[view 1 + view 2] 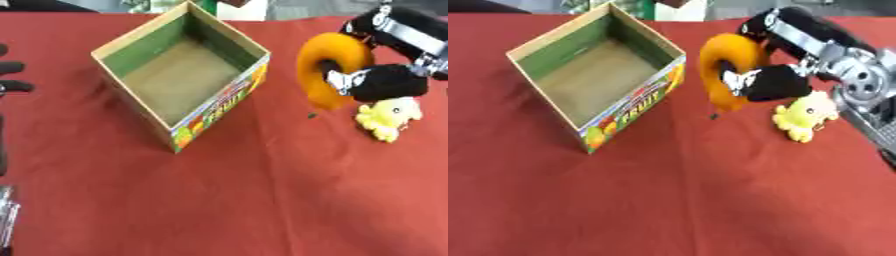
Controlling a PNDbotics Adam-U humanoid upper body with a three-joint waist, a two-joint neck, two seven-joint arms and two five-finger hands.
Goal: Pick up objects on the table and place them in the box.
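Box [179,75] near table's far left, empty. Right hand [385,82] grasps orange ring [328,67], lifted beside box. Yellow toy [805,116] on cloth [262,200] near right edge, left to collect.

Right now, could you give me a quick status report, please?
Right hand shut on orange ring, lifted right of box. Left hand idle at left edge. Yellow plush toy on cloth. Box empty, nothing between.
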